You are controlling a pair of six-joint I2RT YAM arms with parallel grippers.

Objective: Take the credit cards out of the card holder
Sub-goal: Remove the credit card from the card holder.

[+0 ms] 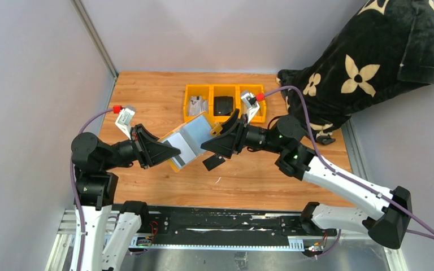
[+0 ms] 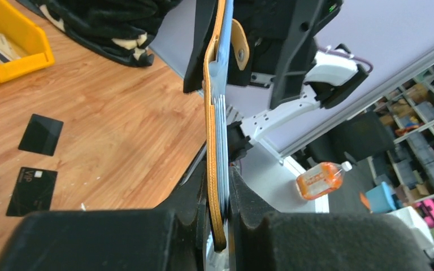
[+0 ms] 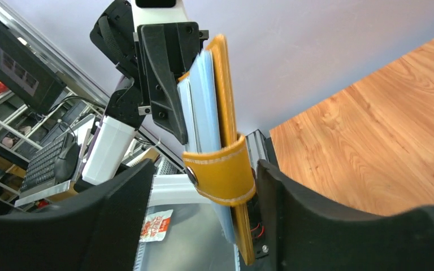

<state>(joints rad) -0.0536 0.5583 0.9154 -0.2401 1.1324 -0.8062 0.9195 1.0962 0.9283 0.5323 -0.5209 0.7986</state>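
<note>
My left gripper (image 2: 217, 183) is clamped on one edge of the mustard-yellow leather bifold card holder (image 2: 215, 113). It is held edge-on in the air above the wooden table (image 2: 118, 113), with its grey-blue lining fanned in thin layers.

Only my left wrist camera shows both credit cards (image 2: 40, 134). They are two thin, glossy black rectangles lying flat on the wood, apart from each other and outside the holder. The nearer card (image 2: 32, 191) carries small pale print. From above only one of them (image 1: 213, 162) shows, under my right gripper (image 3: 204, 166).

That gripper sits at the holder's opposite edge with its jaws apart, one on each side. One finger (image 3: 294, 226) is just beside the leather, and the other stands off the lining with a gap between. A stitched yellow strap (image 3: 220, 175) curls across the holder's edge there.

Farther back, three bright yellow plastic bins (image 1: 226, 87) stand in a row. The middle one holds a black square pouch (image 1: 223, 105). At the far right corner, a black plush blanket (image 1: 367, 62) with cream flower shapes is heaped.
</note>
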